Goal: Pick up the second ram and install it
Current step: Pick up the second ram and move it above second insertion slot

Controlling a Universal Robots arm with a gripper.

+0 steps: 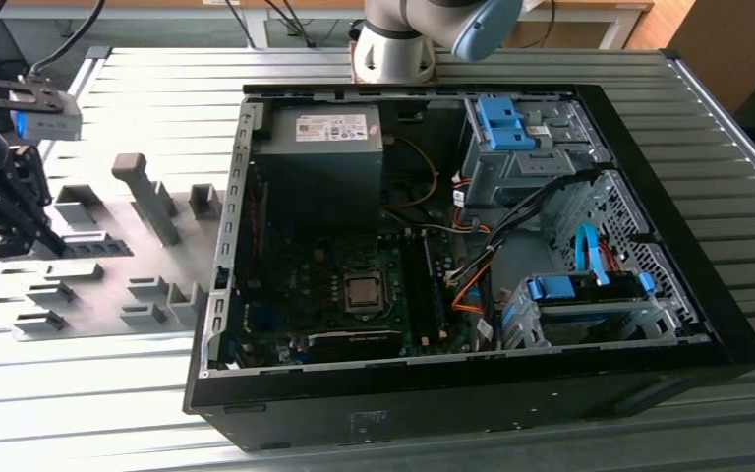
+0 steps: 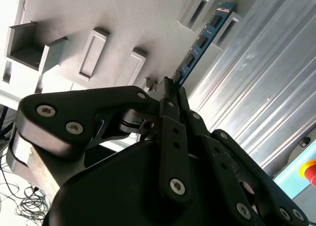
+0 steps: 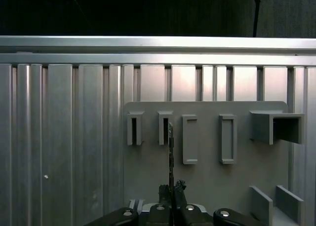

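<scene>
1. The open computer case [image 1: 731, 334] sits well apart from my arm. Its long black slots [image 1: 420, 285] are where the stick belongs.
2. The grey holder plate [image 3: 207, 186] lies under the tool.
3. My gripper [image 2: 170, 85] is clamped on the stick's near end.
4. The second ram [image 2: 200, 41] reaches toward the holder blocks, so I judge this the pickup step. I cannot tell whether it is clear of them. Installing calls for squaring its edge to a slot.
</scene>
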